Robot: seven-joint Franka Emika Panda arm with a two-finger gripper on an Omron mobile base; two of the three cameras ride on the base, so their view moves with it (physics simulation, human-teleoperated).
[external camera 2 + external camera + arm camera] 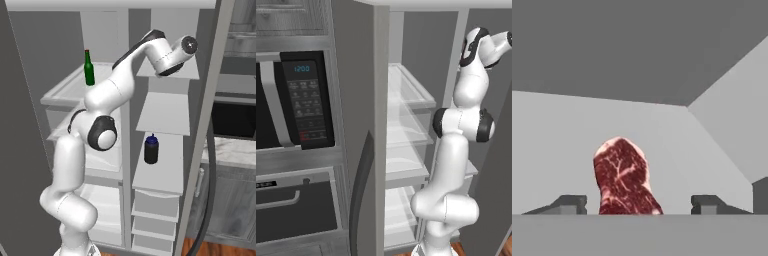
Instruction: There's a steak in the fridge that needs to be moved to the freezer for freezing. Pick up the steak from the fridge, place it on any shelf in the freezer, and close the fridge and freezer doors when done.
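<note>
One steak point(623, 177) on the shelf point(557, 150), between the wide-spread end effector point(637, 205) fingertips, untouched.

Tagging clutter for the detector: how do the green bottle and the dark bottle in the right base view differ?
The green bottle is tall and slim with a long neck; the dark bottle is squat and wide with a blue cap. The green one stands on an upper shelf of the wider fridge compartment; the dark one stands lower down, on a freezer shelf. Both stand upright, and the arm touches neither.
</note>
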